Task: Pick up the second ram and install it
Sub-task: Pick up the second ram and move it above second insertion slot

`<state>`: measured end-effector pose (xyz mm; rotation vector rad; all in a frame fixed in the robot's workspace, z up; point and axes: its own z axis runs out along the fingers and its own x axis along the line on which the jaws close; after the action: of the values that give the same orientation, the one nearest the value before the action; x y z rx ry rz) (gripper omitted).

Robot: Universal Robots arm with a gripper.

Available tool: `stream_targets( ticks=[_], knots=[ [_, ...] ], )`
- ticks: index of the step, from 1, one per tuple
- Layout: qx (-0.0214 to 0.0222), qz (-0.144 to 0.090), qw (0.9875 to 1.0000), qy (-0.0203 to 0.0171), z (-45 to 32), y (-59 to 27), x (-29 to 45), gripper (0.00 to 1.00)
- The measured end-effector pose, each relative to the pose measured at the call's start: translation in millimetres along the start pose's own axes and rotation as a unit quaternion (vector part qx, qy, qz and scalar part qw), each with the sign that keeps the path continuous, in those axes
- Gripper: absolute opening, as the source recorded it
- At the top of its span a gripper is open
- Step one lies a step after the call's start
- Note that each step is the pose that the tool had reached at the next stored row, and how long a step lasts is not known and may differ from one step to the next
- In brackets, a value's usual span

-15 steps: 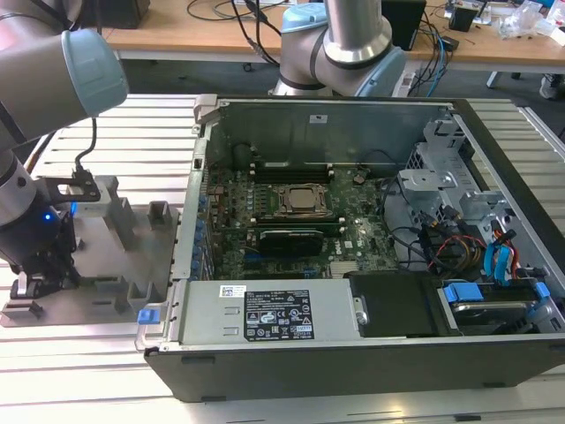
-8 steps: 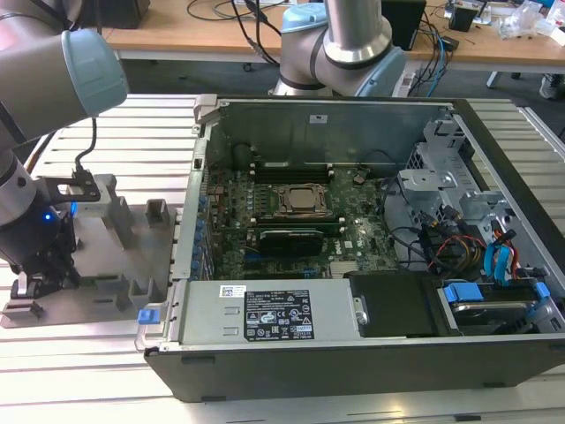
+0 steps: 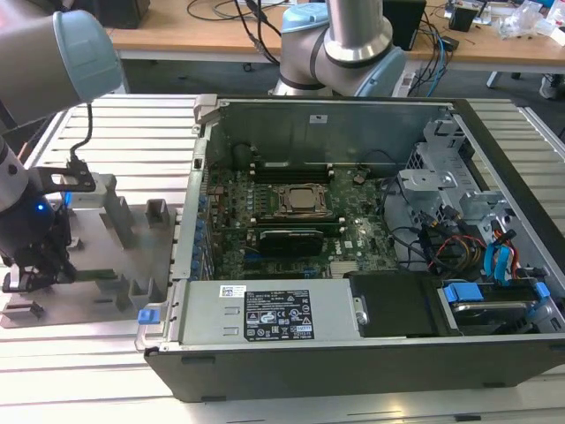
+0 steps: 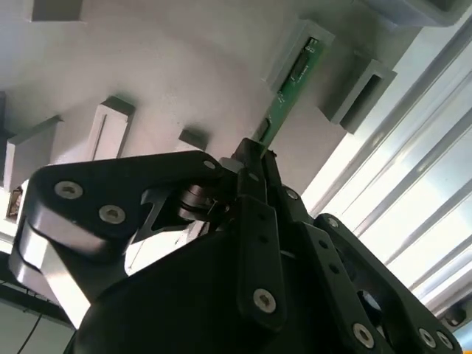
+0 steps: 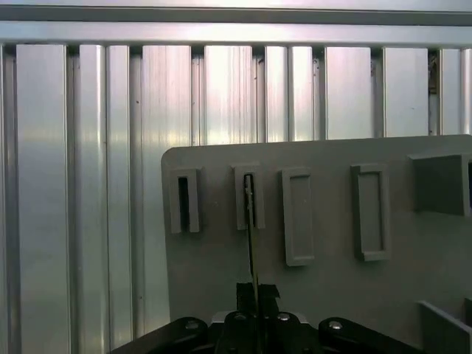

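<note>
The second ram (image 4: 289, 81) is a thin green board with dark chips, and its far end stands in a slot of a grey holder block (image 4: 284, 51). The first wrist view shows the ram (image 5: 250, 236) edge-on, rising from the slot toward my gripper (image 5: 255, 289). In the second wrist view my gripper (image 4: 254, 156) has its black fingers pressed on the near end of the stick. In the exterior view my gripper (image 3: 37, 265) hangs low over the grey holder plate (image 3: 106, 265) at the exterior view's left, beside the open computer case (image 3: 353, 353).
Several grey holder blocks (image 3: 157, 214) stand on the plate. Inside the case lie the motherboard (image 3: 291, 238), the square metal processor socket (image 3: 303, 201) and dark memory slots (image 3: 291, 165). Cables and drive bays (image 3: 459, 221) crowd the case at the exterior view's right. The ribbed aluminium table (image 5: 74, 184) surrounds the plate.
</note>
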<state>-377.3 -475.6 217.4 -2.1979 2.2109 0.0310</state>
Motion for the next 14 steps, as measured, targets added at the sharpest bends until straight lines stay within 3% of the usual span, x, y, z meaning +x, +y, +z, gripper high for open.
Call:
stream_targets(
  ticks=[1, 6, 8, 10, 14],
  knots=[
    [0.0, 0.0, 1.0, 0.0, -8.6, 0.0, -0.3, 0.14],
    [0.0, 0.0, 1.0, 0.0, -33.6, -0.1, -1.1, 0.14],
    [0.0, 0.0, 1.0, -0.0001, -48.1, -0.1, -1.5, 0.14],
    [0.0, 0.0, 1.0, 0.0, -54.5, -0.1, -1.7, 0.14],
    [0.0, 0.0, 1.0, 0.0, -77.6, -0.2, -2.4, 0.14]
  ],
)
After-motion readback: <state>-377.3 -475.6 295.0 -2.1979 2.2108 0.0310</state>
